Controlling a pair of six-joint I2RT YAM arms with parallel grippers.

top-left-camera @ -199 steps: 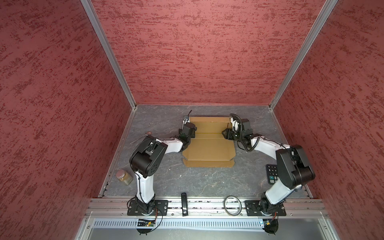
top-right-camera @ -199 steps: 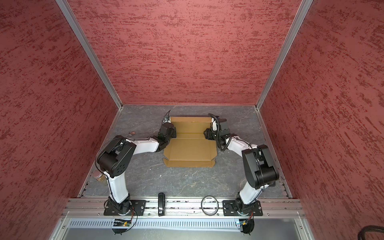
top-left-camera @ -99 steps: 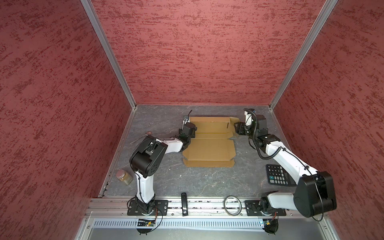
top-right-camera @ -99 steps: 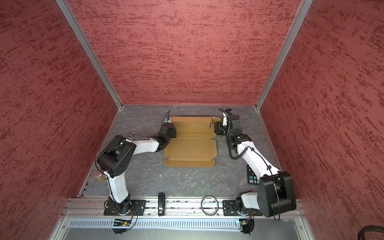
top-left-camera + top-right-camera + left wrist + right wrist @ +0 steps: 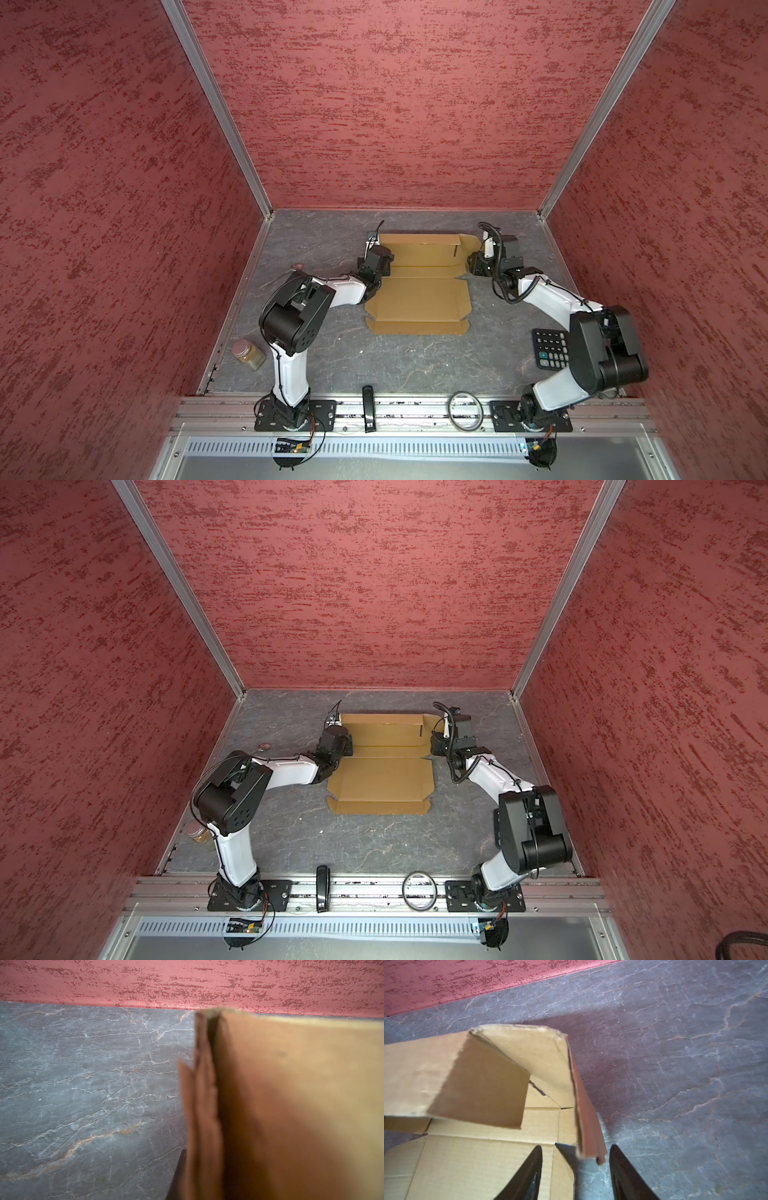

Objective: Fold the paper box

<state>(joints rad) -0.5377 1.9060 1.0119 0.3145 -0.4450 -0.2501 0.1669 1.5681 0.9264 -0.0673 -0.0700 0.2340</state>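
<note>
The right gripper (image 5: 575,1147) is seen with its jaws apart. The near end of the box's right side flap (image 5: 584,1122) stands between them, apparently touched by neither finger. The left gripper (image 5: 377,254) is closed. In the left wrist view the left side wall (image 5: 199,1105) appears to be pinched in it, though the picture is blurred there.

The main risk is judged to be a poor bite on the right side. Only the corner of the flap lies between the jaws, so it can be missed or can slip out, and the half-folded flap can then spring outward. If the right side is pushed hard while the left side is held, the cardboard may be creased in a wrong place, or the box may be dragged over the grey table (image 5: 415,365).

The paper box (image 5: 419,295) lies in the far middle of the table, between both grippers. Its back part is raised and its front panel is flat toward the robot.
</note>
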